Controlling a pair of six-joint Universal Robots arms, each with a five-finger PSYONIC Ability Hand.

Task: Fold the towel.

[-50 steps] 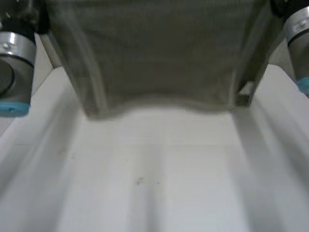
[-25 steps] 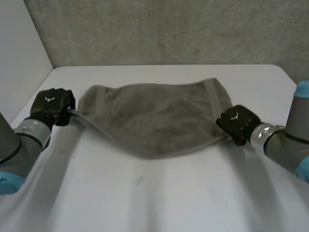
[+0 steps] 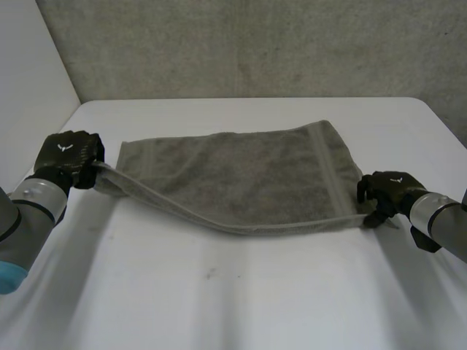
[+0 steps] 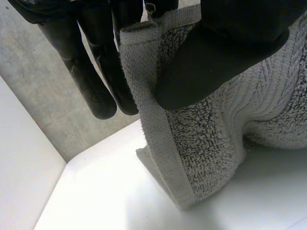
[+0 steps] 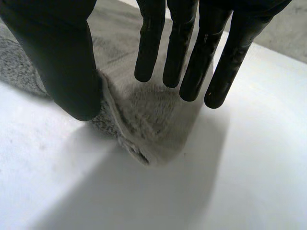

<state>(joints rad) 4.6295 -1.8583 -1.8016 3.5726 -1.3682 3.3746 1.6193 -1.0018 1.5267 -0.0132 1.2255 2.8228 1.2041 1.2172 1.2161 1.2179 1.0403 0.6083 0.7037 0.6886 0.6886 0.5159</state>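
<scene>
A grey towel (image 3: 241,179) lies spread across the white table (image 3: 241,292), its near edge sagging towards me in the middle. My left hand (image 3: 69,157) is at the towel's near left corner. In the left wrist view the thumb (image 4: 220,57) pinches that corner of the towel (image 4: 201,143) against the fingers, lifting it slightly off the table. My right hand (image 3: 390,191) is at the near right corner. In the right wrist view its fingers (image 5: 187,57) and thumb stand apart above the towel corner (image 5: 144,129), which rests on the table.
A grey wall (image 3: 255,44) rises behind the table's far edge. A white panel (image 3: 29,73) stands at the far left. Bare tabletop stretches between the towel and me.
The towel, held up close to the head camera a second ago, has come down flat onto the table. The hands moved apart and nearer, and the right hand has let go of its corner.
</scene>
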